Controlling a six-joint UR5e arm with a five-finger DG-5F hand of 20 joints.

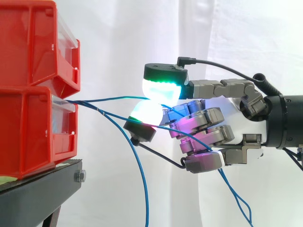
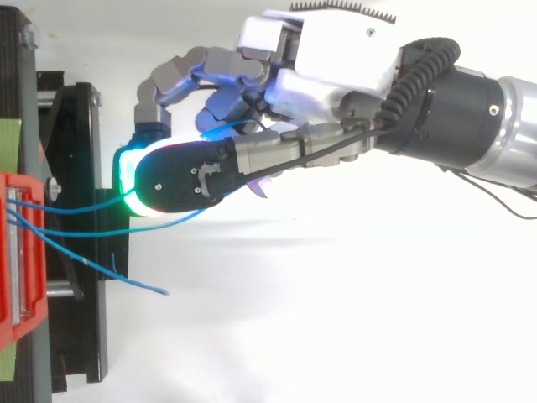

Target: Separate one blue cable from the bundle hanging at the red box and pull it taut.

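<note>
The hand (image 1: pixel 201 124) (image 2: pixel 336 59) reaches in from the right with its fingers curled, and two glowing fingertips (image 1: pixel 163 87) pinch one blue cable (image 1: pixel 109 99) between them. That cable runs nearly level and fairly straight from the front of the lower red box (image 1: pixel 28 132) on the left to the pinch. The other blue cables (image 1: pixel 146 189) leave the same box and droop down, one passing across the curled fingers. The boxes sit on a black stand (image 1: pixel 38 189).
</note>
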